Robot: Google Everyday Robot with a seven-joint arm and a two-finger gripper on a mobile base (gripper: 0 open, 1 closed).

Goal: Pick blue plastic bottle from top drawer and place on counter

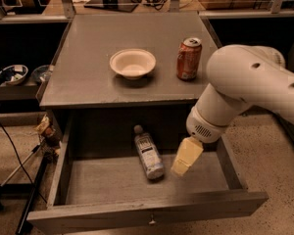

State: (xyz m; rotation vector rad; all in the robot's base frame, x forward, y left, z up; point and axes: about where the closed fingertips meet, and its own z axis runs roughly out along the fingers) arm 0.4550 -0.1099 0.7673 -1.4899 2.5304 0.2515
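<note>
Pulled out below the counter: top drawer, with the blue plastic bottle flat on its floor, white cap toward the back. Just right of the bottle, down inside the drawer: gripper, released or clenched, cannot tell. Up on the counter: empty white bowl and upright soda can, apart.

The gripper hangs inside the open top drawer, just right of the blue plastic bottle lying on its floor. Bare floor spreads left of the bottle. On the counter, a white bowl and an orange soda can occupy the near centre and right, leaving the left and far stretches free.
</note>
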